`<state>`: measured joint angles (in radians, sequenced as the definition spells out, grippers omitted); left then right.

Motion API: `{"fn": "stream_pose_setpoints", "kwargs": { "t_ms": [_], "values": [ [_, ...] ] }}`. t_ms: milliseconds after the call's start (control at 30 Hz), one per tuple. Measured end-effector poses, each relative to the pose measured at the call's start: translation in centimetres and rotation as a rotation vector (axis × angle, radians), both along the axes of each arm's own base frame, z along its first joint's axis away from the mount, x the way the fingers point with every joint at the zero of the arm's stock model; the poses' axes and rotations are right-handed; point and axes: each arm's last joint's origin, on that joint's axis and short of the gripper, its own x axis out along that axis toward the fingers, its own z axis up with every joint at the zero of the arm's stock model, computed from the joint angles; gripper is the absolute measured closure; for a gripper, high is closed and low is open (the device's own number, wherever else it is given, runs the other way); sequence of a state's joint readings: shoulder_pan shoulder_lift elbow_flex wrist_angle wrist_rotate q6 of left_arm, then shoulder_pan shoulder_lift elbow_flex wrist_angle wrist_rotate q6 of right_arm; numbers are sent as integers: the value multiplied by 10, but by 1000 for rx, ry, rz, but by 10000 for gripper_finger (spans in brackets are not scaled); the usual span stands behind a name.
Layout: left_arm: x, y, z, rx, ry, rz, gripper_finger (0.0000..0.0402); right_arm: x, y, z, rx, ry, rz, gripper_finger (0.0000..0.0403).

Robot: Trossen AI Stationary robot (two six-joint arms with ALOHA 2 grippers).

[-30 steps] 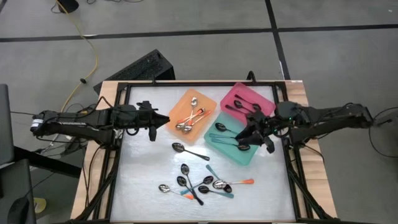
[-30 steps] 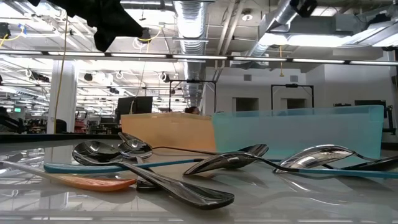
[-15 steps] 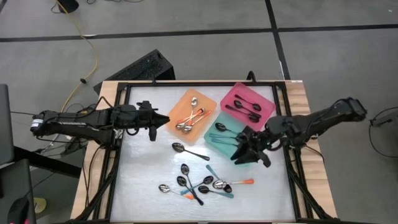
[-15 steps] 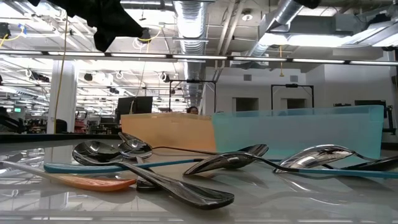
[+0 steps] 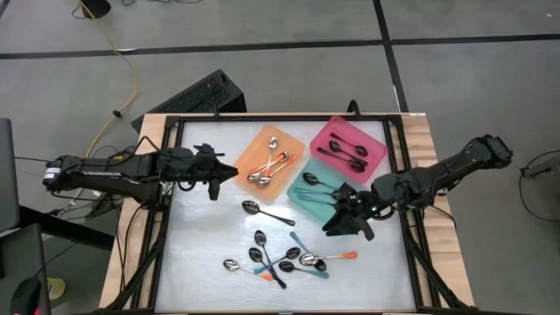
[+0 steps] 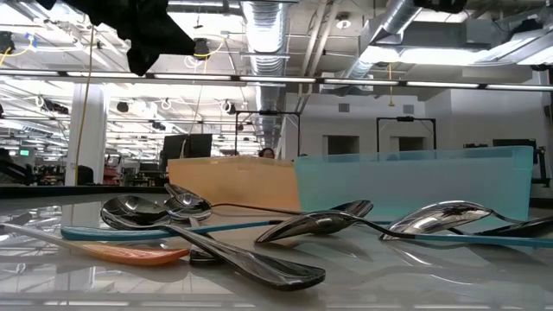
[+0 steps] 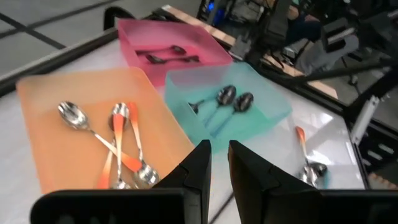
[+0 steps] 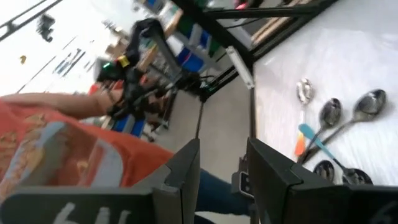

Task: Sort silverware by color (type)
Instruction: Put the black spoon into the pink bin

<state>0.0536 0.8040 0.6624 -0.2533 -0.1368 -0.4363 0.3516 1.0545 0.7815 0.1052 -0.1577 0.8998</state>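
Note:
Several spoons lie in a loose pile near the table's front edge, and they fill the foreground of the low view. One black spoon lies apart, nearer the middle. More spoons rest in the orange tray, the teal tray and the pink tray. My right gripper hangs open above the teal tray's near corner, right of the pile, with nothing between its fingers. My left gripper waits left of the orange tray, its fingers a narrow gap apart and empty.
The three trays sit close together: orange at the table's far middle, pink at the far right, teal just in front of pink. A black frame runs round the white table top. Bare surface lies at the near left.
My right gripper has swung from above the teal tray's right side toward the table's near edge and a little left, closer to the spoon pile. It has sunk slightly and rolled about its own axis. Its fingers stay as far apart as before. No spoon has moved.

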Motion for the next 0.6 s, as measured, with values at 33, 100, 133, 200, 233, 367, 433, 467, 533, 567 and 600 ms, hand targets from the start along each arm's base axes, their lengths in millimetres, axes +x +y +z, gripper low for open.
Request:
{"fn": "stream_pose_setpoints", "kwargs": {
  "t_ms": [33, 100, 133, 200, 233, 367, 433, 467, 533, 567, 600],
  "values": [
    [0, 0, -1, -8, 7, -7, 360, 2, 2, -1, 8, 15, -21, 264],
    [-1, -1, -2, -44, 16, -8, 360, 7, 7, 1, 19, 24, -51, 264],
    [-1, -1, -3, -64, 21, -7, 360, 11, 9, 3, 20, 24, -61, 264],
    [-1, -2, -3, -95, 25, -24, 360, 18, 14, 3, 8, 31, -70, 264],
    [-1, -2, -4, -105, 30, -38, 360, 22, 17, 3, 2, 38, -76, 265],
    [-1, -4, -5, -123, 39, -100, 360, 42, 27, -7, -45, 131, -86, 270],
    [-1, -5, -5, -115, 41, -124, 360, 51, 34, -13, -75, 207, -81, 274],
    [-1, -5, -5, -108, 43, -127, 360, 56, 37, -17, -96, 251, -78, 276],
    [-1, -5, -5, -97, 44, -131, 360, 68, 46, -20, -124, 311, -69, 280],
    [-1, -5, -5, -91, 44, -134, 360, 72, 50, -21, -141, 342, -61, 282],
    [-1, -5, -4, -83, 44, -138, 360, 77, 54, -21, -166, 370, -47, 284]
  ]
}}
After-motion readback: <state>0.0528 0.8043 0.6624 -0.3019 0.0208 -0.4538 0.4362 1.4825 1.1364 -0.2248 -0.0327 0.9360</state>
